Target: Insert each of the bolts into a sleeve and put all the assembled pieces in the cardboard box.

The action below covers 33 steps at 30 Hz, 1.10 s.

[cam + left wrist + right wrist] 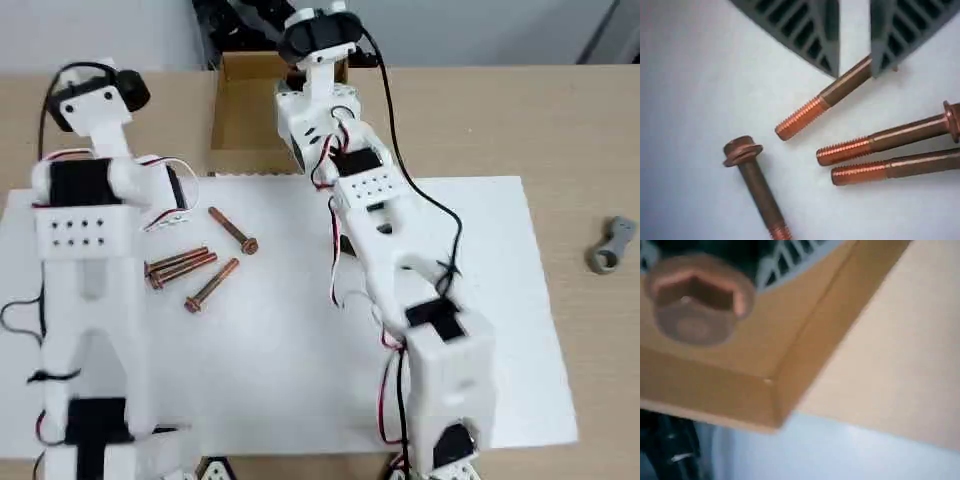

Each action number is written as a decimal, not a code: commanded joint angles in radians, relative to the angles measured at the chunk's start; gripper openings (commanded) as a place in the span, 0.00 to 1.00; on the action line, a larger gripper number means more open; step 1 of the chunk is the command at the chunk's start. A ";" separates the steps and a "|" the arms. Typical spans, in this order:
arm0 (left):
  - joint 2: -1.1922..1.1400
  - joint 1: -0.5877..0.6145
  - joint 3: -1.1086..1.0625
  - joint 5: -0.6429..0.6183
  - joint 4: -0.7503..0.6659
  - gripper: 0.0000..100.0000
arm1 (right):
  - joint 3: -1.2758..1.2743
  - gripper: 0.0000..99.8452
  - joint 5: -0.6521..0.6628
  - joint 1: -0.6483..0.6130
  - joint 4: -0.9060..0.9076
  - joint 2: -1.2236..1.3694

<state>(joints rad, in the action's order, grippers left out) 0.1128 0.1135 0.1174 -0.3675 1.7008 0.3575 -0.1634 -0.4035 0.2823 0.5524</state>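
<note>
As right end effector (715, 262) apparently holds bolt (694, 299), above cardboard box (790, 355)

1. A sheet (290, 350) lies on the table (580, 150).
2. Four bolts (180, 264) lie on its left half.
3. The box (245, 120) stands behind the sheet.
4. One bolt (695, 300) hangs over a box corner.
5. A bracket (611, 245) lies right of the sheet.

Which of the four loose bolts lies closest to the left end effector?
The bolt whose head end is hidden beneath the left end effector, thread pointing out; the other three lie clear of it.
</note>
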 commanded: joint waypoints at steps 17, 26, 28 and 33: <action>-0.301 0.066 0.005 -0.008 -0.006 0.09 | 0.730 0.14 -0.021 0.082 0.168 0.590; -0.328 0.080 0.004 -0.100 0.025 0.14 | 0.987 0.15 -0.018 0.084 0.321 0.602; -0.373 0.083 0.005 -0.101 0.023 0.14 | 1.068 0.15 -0.018 0.084 0.397 0.604; -0.520 0.038 0.139 -0.060 0.048 0.14 | 1.298 0.15 -0.017 0.093 0.602 0.610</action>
<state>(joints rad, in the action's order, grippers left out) -0.3721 0.1795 0.1588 -0.4427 1.7208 1.4945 -0.1757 -0.3299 0.7933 1.1830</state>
